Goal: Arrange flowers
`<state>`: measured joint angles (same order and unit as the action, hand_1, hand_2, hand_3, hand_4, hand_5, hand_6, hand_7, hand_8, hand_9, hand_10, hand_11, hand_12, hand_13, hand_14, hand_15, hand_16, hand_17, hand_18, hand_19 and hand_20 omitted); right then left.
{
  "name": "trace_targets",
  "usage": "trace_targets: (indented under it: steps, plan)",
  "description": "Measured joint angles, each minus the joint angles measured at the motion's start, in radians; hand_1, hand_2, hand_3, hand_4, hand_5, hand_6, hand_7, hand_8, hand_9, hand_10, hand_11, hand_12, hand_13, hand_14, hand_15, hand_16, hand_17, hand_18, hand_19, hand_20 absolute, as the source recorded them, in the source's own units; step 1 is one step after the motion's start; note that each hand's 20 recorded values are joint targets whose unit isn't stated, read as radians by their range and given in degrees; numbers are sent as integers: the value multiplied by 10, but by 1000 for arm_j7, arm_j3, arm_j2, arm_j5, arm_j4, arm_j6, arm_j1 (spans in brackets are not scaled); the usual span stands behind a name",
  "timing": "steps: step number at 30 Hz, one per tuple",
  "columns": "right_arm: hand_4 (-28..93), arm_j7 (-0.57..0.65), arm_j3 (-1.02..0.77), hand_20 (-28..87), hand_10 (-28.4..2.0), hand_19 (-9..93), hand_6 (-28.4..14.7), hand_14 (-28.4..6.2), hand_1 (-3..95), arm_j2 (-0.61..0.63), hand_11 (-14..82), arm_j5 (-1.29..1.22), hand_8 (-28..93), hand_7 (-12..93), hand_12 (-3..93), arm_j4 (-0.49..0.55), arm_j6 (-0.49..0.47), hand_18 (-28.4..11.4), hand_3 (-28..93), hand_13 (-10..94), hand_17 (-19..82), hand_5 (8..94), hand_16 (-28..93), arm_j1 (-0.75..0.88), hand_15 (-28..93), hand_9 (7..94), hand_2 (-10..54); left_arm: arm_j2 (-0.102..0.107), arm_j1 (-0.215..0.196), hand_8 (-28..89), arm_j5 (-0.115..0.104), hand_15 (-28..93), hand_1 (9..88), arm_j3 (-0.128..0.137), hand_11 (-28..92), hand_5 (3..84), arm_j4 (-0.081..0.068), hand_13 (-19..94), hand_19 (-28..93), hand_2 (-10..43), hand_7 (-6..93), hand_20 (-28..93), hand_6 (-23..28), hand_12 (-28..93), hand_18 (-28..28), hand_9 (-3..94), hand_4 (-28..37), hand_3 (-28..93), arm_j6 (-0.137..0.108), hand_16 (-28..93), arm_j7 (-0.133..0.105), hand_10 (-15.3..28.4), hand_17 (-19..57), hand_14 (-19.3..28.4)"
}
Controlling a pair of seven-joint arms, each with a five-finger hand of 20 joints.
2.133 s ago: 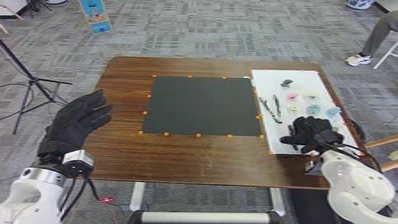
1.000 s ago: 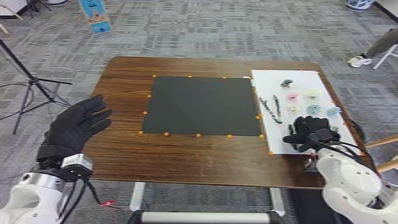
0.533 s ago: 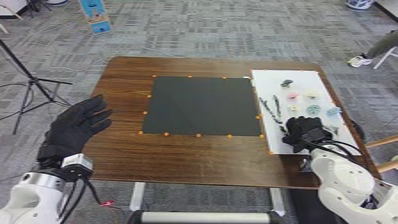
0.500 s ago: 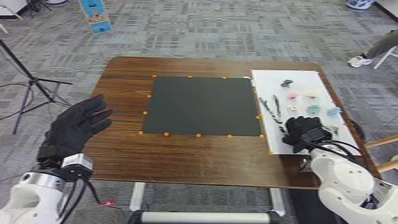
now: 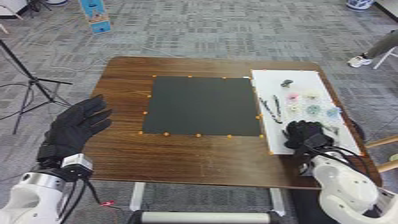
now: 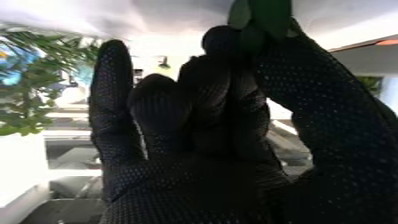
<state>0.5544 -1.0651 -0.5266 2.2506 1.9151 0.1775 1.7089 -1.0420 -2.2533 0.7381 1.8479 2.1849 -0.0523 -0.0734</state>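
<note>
Over the white board (image 5: 307,79), the right hand (image 5: 305,133) pinches a leafy green sprig (image 6: 271,14) with its thumb; probably light and bendy, it is best held by bare stem.

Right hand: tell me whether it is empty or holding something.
Holding something: in the right wrist view, the right hand pinches a green leafy piece between thumb and fingers.

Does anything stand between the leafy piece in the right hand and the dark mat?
Nothing upright visible. Dark stems lie flat on the white board between the right hand, pinching the green leafy piece, and the dark mat; lifting over them should be enough.
</note>
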Motion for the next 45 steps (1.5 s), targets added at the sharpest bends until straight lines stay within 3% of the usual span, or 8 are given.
trace_targets:
  steps: [8,18,22,27,35,45]
  plan:
    - [-46,3,-4,352,-121,737,-5,-135,354,0,588,-45,315,627,623,21,48,-190,855,655,264,655,426,-5,829,728,-95,3,-1,-111,0,358,269,21,261,355,1,256,488,-79,239,102,40,165,208,287,-266,719,-3,-6,-9,114,-71,134]
    - [-13,39,103,357,-120,759,-6,-135,341,-53,596,-113,326,618,625,35,132,-200,860,681,282,670,415,-237,843,740,-95,4,-23,-112,3,352,273,54,258,352,12,256,485,-92,241,103,38,166,208,287,-261,718,-14,-4,-29,112,-72,130]
    - [-3,57,203,356,-119,767,-4,-133,340,-129,596,-143,328,613,627,-4,137,-203,857,690,288,680,412,-371,845,743,-95,4,-33,-112,13,341,285,67,256,346,13,252,471,-95,244,105,35,169,204,283,-263,704,-15,2,-54,107,-72,121]
    - [-2,38,312,351,-120,774,-4,-132,339,-257,597,-255,328,607,620,-84,108,-203,855,693,293,688,411,-503,845,748,-95,4,-33,-112,33,334,282,79,252,346,13,250,465,-95,242,109,35,171,205,281,-267,702,3,7,-75,107,-74,121]
    - [-5,21,485,345,-126,782,-5,-135,344,-477,608,-219,323,587,595,-237,34,-205,850,705,297,714,411,-639,843,771,-85,12,-25,-111,45,332,286,67,253,346,11,250,458,-95,244,115,33,174,204,281,-268,696,20,13,-88,105,-74,119]
    - [-32,47,626,337,-128,774,-10,-138,367,-626,592,-240,318,579,610,-308,32,-200,830,679,278,703,425,-755,837,741,-70,38,-13,-113,70,329,288,66,252,348,11,251,453,-95,246,122,32,175,205,282,-268,691,21,15,-102,104,-74,118]
